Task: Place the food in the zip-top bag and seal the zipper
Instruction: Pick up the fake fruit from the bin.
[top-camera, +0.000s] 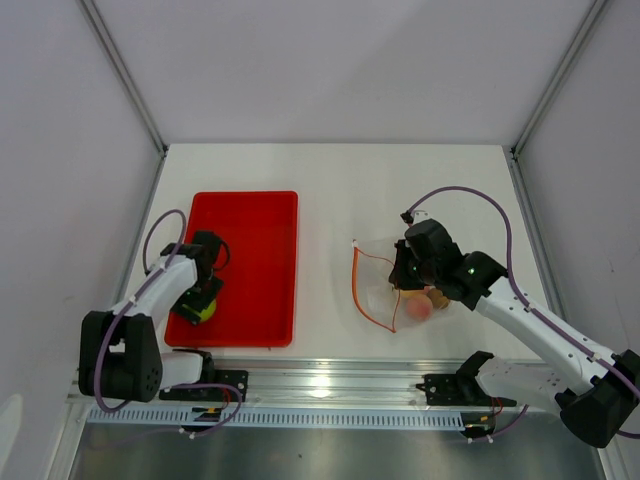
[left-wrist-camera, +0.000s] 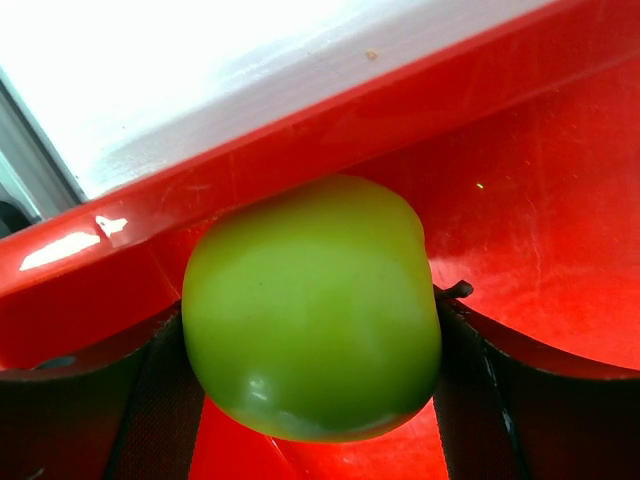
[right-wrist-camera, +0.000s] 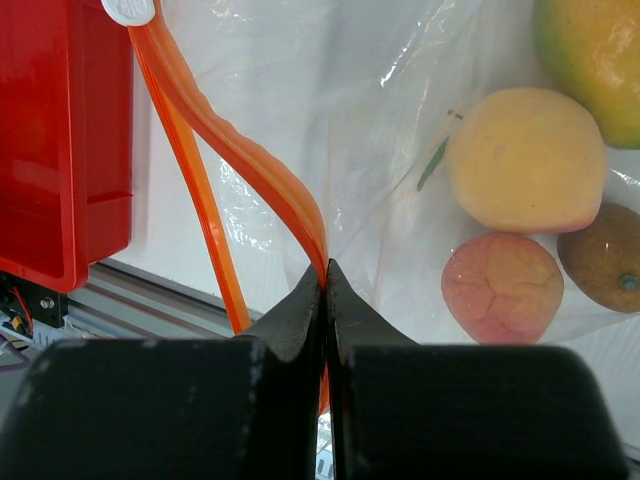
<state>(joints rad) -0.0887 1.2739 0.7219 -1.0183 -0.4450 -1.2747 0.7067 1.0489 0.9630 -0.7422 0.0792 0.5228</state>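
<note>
Red tray (top-camera: 245, 198) lies on the left half of the white counter (top-camera: 330, 170). The zip-top bag (top-camera: 385, 295) lies on the right half, well apart from the tray.

Left claw (top-camera: 203, 303): lowered into the tray's near-left corner, closed around the green apple (left-wrist-camera: 312, 305). In the left wrist view the apple fills the gap between the two fingers, with both pads (left-wrist-camera: 165, 400) meeting its sides. The apple sits against the tray wall.

Right claw (right-wrist-camera: 325, 275): fully closed, pinching the zipper (right-wrist-camera: 250, 160). This orange-red strip curves up from the fingertips to a white tab (right-wrist-camera: 128, 8) at the top left of the right wrist view. A second strip of the mouth runs apart from the first, so the mouth stands unsealed.

Contents seen through the clear plastic:
- a yellow-orange fruit (right-wrist-camera: 525, 160);
- a peach-pink fruit (right-wrist-camera: 500, 288) just below it;
- a small brown fruit (right-wrist-camera: 605, 258) at the right edge;
- a green-to-orange fruit (right-wrist-camera: 595, 40), cut off at the top right.

In the overhead view the open mouth faces the tray, and the fruits gather at the bag's far end beneath the right arm.
</note>
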